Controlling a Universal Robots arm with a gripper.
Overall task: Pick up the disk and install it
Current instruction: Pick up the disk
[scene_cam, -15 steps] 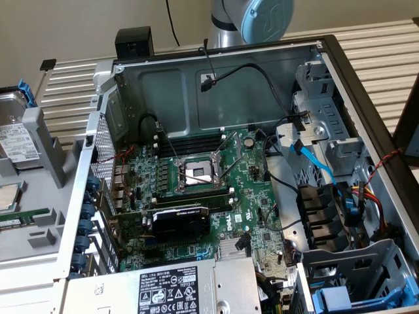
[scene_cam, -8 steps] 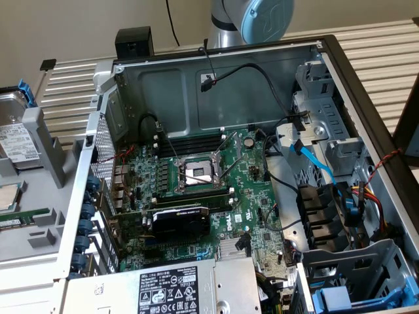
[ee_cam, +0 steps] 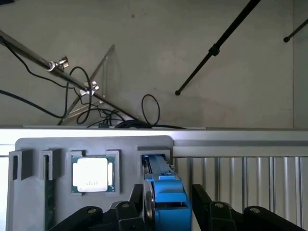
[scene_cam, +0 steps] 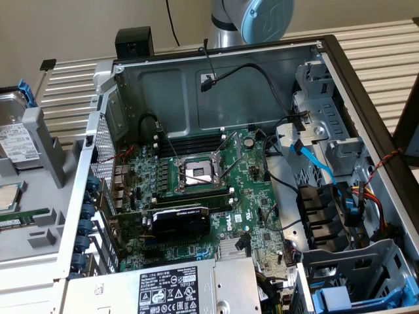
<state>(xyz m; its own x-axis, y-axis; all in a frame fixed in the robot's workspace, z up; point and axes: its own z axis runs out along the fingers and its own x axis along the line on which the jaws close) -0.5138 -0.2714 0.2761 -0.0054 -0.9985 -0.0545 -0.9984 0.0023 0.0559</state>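
The disk stands on edge in a slot of a grey holder. Its bright blue carrier faces the wrist camera and its silver edge shows on one side. My gripper straddles it, one black finger on each side and close to it. A narrow gap still shows at the carrier side, so the jaws are open. At the exterior view's far left, a labelled drive with a blue clip leans in the grey holder; I cannot tell whether it is the same disk.
The open computer case holds a motherboard, loose cables and a power-supply box. A blue-carrier drive sits in its lower bay. A processor chip lies in the holder beside the disk. The slatted table runs past the holder.
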